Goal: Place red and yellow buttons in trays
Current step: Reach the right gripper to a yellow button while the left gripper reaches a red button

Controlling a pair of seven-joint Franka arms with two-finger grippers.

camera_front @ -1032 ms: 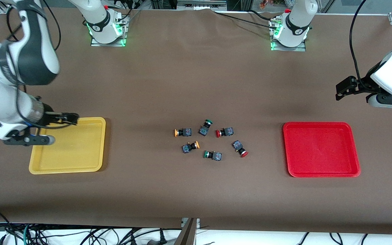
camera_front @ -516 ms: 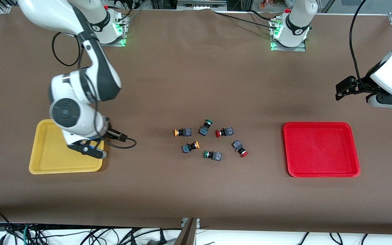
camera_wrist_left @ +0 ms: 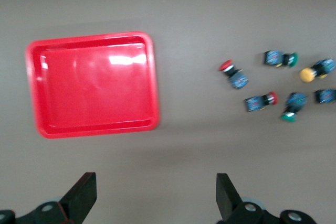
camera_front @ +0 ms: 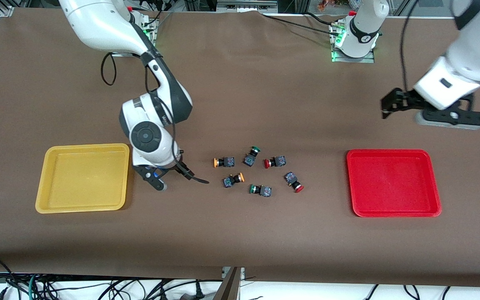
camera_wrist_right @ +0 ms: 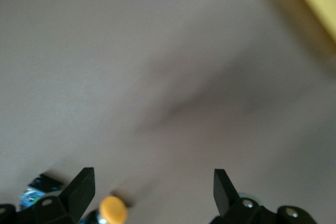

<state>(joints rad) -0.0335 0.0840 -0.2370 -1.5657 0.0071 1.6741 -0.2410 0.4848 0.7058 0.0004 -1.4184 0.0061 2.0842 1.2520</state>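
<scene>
Several buttons lie clustered mid-table: two orange-yellow buttons (camera_front: 223, 162) (camera_front: 233, 180), two red buttons (camera_front: 275, 162) (camera_front: 294, 182) and two green ones (camera_front: 251, 156) (camera_front: 261, 190). The yellow tray (camera_front: 82, 179) sits at the right arm's end and the red tray (camera_front: 392, 183) at the left arm's end, both with nothing in them. My right gripper (camera_front: 165, 176) (camera_wrist_right: 152, 187) hangs open between the yellow tray and the cluster, with an orange-yellow cap (camera_wrist_right: 113, 209) just by one finger. My left gripper (camera_front: 390, 105) (camera_wrist_left: 156, 192) is open over bare table. The red tray (camera_wrist_left: 92, 85) and the red buttons (camera_wrist_left: 233, 74) (camera_wrist_left: 260, 102) show in its wrist view.
Brown table cover (camera_front: 240, 233) runs wide around the cluster and both trays. The arm bases (camera_front: 131, 37) (camera_front: 354, 41) stand at the table edge farthest from the front camera. Cables hang below the edge nearest that camera.
The right arm swung from over the yellow tray toward the button cluster. The left arm, still until half a second ago, then moved in from its table end toward the middle. Both grippers stayed open.
</scene>
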